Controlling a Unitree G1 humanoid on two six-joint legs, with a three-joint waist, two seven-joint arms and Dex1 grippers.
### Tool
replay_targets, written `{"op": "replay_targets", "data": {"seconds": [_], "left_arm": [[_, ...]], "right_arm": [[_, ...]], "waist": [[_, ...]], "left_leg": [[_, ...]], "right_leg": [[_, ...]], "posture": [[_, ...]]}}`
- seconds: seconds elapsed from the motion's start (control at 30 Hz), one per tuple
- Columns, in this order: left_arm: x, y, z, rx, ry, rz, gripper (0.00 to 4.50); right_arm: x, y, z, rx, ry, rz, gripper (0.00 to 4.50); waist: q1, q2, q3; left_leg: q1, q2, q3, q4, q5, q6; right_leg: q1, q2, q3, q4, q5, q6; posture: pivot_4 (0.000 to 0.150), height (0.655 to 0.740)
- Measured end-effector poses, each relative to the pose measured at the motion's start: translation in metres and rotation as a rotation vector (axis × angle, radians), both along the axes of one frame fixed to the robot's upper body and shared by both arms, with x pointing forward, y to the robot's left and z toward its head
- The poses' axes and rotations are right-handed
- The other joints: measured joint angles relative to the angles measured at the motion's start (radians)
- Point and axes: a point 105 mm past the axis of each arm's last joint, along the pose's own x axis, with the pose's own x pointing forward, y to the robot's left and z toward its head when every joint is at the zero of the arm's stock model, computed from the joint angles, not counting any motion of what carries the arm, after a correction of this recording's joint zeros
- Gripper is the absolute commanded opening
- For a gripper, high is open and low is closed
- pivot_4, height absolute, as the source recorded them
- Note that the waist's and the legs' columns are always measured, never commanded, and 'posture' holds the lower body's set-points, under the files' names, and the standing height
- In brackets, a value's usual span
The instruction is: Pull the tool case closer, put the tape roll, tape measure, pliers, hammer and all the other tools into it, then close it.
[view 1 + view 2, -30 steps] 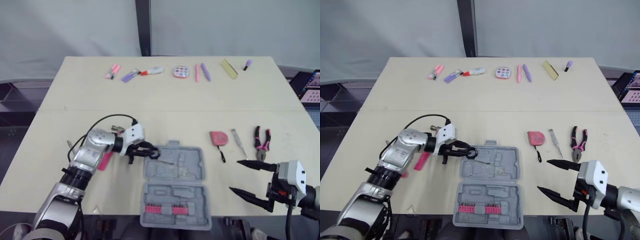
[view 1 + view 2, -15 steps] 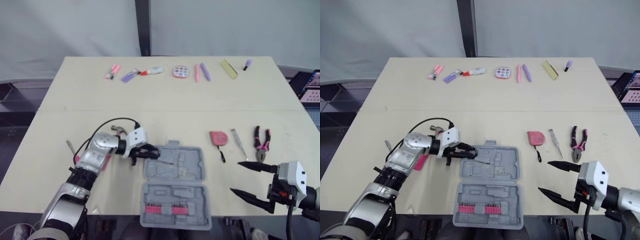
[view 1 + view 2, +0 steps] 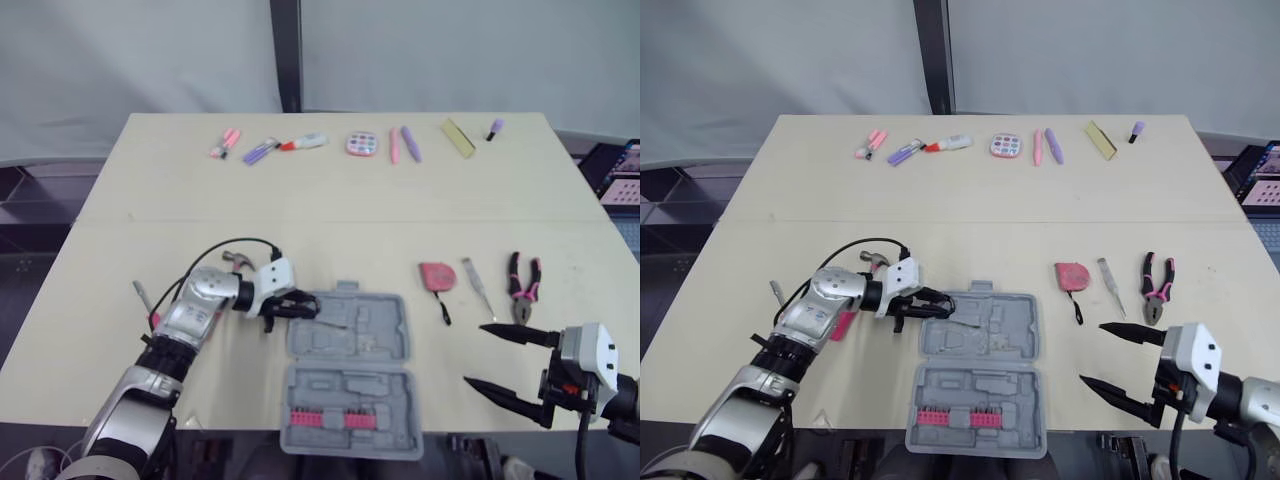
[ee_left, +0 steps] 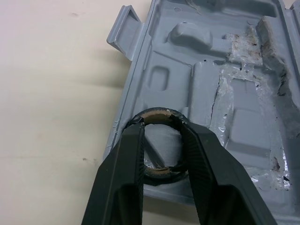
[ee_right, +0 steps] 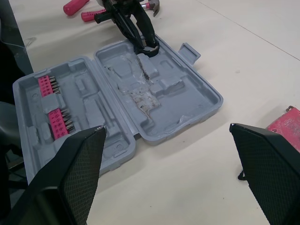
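Beige table (image 3: 330, 200), open tool case (image 3: 350, 370) near its front edge, tape roll going in.
Head views: my left gripper (image 3: 305, 306) sits at the left rim of the case's far half; my right gripper (image 3: 475, 353) hangs spread wide and empty near the front right, tape measure (image 3: 436, 275) and pliers (image 3: 523, 285) beyond it. Left wrist: both fingers (image 4: 124, 178) pinch the tape roll (image 4: 157, 114) over a round recess just inside the rim. Right wrist: same grip, seen across the open case. I'd lower it flat, clear of the wall, before letting go.
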Motion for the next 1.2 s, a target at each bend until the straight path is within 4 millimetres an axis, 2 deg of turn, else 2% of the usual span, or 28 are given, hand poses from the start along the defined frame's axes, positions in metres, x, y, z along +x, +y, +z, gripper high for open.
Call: {"op": "replay_targets", "data": {"seconds": [0.3, 0.4, 0.5, 0.57, 0.63, 0.8, 1.0, 1.07, 1.2], "left_arm": [[0.0, 0.001, 0.004, -0.036, 0.03, 0.02, 1.39], [0.0, 0.008, 0.03, -0.125, 0.043, 0.047, 1.39], [-0.005, 0.024, 0.069, -0.264, -0.026, 0.084, 1.39], [-0.02, 0.039, 0.075, -0.289, -0.038, 0.1, 1.39], [-0.03, 0.05, 0.07, -0.289, -0.019, 0.116, 1.39], [-0.077, 0.079, 0.05, -0.272, 0.05, 0.169, 1.39], [-0.129, 0.113, 0.006, -0.252, 0.104, 0.343, 1.39], [-0.14, 0.117, -0.003, -0.236, 0.116, 0.357, 1.39], [-0.151, 0.123, -0.008, -0.227, 0.105, 0.384, 1.39]], "right_arm": [[0.002, 0.001, 0.003, 0.001, -0.015, 0.005, 4.5], [0.003, 0.001, 0.004, 0.006, -0.018, 0.006, 4.5], [0.002, 0.002, 0.004, 0.01, -0.017, 0.007, 4.5], [0.002, 0.002, 0.004, 0.013, -0.018, 0.009, 4.5], [0.001, 0.002, 0.003, 0.015, -0.012, 0.008, 4.5], [0.001, 0.008, -0.005, 0.021, 0.011, 0.026, 4.5], [0.005, 0.012, -0.02, 0.015, 0.026, 0.01, 4.5], [0.006, 0.01, -0.022, 0.008, 0.025, -0.006, 4.5], [0.008, 0.009, -0.026, -0.025, 0.014, -0.021, 4.5]], "waist": [[0.0, 0.0, 0.0], [-0.002, 0.0, 0.0], [-0.003, 0.0, 0.0], [-0.013, 0.001, 0.0], [-0.014, 0.001, 0.0], [-0.022, 0.001, 0.0], [-0.016, 0.002, -0.001], [-0.005, 0.002, -0.001], [0.003, 0.002, -0.001]], "left_leg": [[0.0, 0.0, 0.0, 0.0, 0.0, 0.0], [0.0, 0.001, 0.0, 0.0, 0.0, 0.0], [0.001, 0.001, 0.0, -0.001, 0.0, 0.0], [0.001, 0.002, 0.0, -0.002, 0.0, 0.0], [0.002, 0.002, -0.001, -0.002, 0.0, 0.0], [0.002, 0.003, -0.002, -0.003, 0.0, 0.0], [0.002, 0.003, -0.002, -0.003, 0.0, -0.001], [0.002, 0.002, -0.002, -0.003, 0.0, -0.001], [0.002, 0.002, -0.001, -0.003, -0.001, -0.001]], "right_leg": [[0.0, 0.0, 0.0, 0.0, 0.0, 0.0], [0.0, -0.001, 0.001, 0.0, 0.0, 0.0], [0.0, -0.001, 0.001, 0.0, 0.0, 0.0], [0.0, -0.001, 0.002, -0.001, 0.0, 0.0], [0.0, -0.001, 0.002, -0.001, 0.0, 0.0], [0.003, -0.001, 0.002, -0.01, 0.0, 0.0], [0.004, -0.001, 0.002, -0.015, 0.0, 0.0], [0.004, -0.001, 0.003, -0.016, 0.0, 0.0], [0.005, -0.002, 0.003, -0.018, 0.0, 0.0]], "posture": [[0.15, 0.74], [0.15, 0.74], [0.15, 0.74], [0.15, 0.74], [0.15, 0.74], [0.15, 0.74], [0.15, 0.74], [0.15, 0.74], [0.15, 0.74]]}}
